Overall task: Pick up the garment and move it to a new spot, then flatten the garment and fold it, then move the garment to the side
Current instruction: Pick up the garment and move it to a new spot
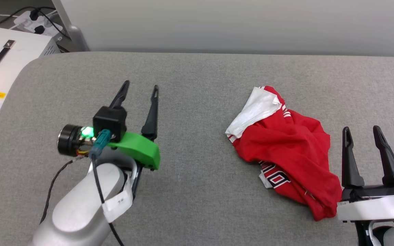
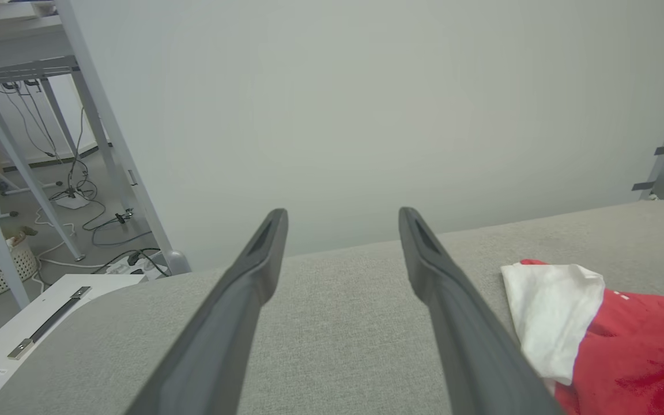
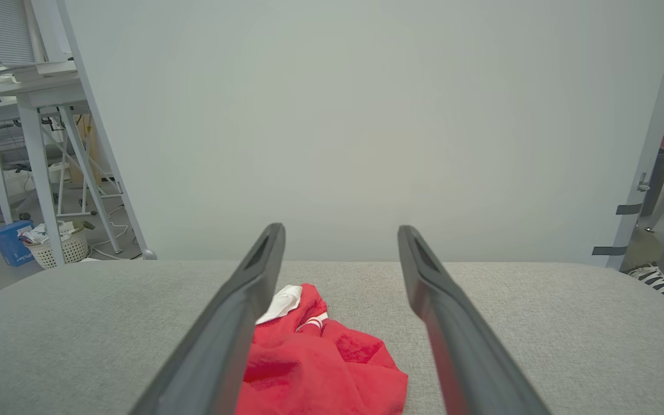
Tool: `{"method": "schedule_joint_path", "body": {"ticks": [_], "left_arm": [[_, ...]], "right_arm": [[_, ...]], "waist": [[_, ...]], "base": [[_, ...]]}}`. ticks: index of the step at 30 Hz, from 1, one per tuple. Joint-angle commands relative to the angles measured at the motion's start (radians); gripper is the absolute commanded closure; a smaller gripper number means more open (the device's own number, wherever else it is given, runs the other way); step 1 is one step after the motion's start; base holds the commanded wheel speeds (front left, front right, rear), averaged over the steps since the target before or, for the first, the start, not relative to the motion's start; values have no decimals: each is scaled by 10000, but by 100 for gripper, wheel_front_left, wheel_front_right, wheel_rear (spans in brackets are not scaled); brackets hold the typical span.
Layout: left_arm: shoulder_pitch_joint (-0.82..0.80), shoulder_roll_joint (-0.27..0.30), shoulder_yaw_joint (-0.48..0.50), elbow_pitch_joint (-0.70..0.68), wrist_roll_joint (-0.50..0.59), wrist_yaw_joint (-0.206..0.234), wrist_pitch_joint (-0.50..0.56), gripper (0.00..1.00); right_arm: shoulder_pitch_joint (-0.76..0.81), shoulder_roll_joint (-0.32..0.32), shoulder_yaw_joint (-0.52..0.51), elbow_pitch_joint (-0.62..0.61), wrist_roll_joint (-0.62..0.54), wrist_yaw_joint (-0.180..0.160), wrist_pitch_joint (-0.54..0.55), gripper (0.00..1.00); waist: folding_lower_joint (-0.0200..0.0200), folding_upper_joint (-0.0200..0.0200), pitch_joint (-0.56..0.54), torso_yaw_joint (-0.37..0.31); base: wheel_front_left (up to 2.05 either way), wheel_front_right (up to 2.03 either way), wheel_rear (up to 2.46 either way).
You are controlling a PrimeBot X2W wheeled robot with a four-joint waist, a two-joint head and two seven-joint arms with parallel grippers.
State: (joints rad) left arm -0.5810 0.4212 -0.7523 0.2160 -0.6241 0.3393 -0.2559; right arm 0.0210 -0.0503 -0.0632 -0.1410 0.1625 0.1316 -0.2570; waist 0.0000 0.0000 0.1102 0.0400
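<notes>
Grey surface [image 1: 197, 85] holds garment [image 1: 286, 143] beside right gripper [image 1: 361, 129].

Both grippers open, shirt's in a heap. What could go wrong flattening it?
The garment lies bunched, layers overlapping: a pinch may catch several and keep it wadded. The right gripper stands close by its near edge and could snag cloth. The left gripper is well apart; a one-sided pull may just drag the heap.

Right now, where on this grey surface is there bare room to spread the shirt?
Widest bare stretch of the grey surface: between the left gripper and the garment. Also free: the strip along the far edge. Crowded: near right, where the garment lies beside the right gripper.
</notes>
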Motion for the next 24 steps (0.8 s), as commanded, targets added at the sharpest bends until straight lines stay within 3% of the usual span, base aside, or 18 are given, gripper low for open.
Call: {"method": "schedule_joint_path", "body": {"ticks": [1, 4, 10, 18, 24], "left_arm": [[605, 64, 376, -216, 217, 168, -54, 0], [1632, 82, 1268, -611, 507, 298, -56, 0], [3503, -249, 3002, -1331, 1287, 102, -57, 0], [5267, -1037, 4638, -1758, 2370, -913, -58, 0], [5957, -1884, 5303, -1402, 3177, -2062, -58, 0]], "right_arm": [[144, 0, -19, 36, -1, -9, -47, 0], [263, 1, -9, 92, 15, -9, -47, 0], [531, -22, 61, 347, 163, -9, -47, 0], [982, -140, 159, 682, 403, -9, -47, 0], [1284, -217, 357, 1137, 659, -9, -47, 0]], "waist": [[0, 0, -251, 135], [0, 0, -424, 126], [0, 0, -773, 35], [0, 0, -1081, -32], [0, 0, -1183, 56]], "base": [[0, 0, 0], [0, 0, 0], [0, 0, 0], [0, 0, 0], [0, 0, 0]]}}
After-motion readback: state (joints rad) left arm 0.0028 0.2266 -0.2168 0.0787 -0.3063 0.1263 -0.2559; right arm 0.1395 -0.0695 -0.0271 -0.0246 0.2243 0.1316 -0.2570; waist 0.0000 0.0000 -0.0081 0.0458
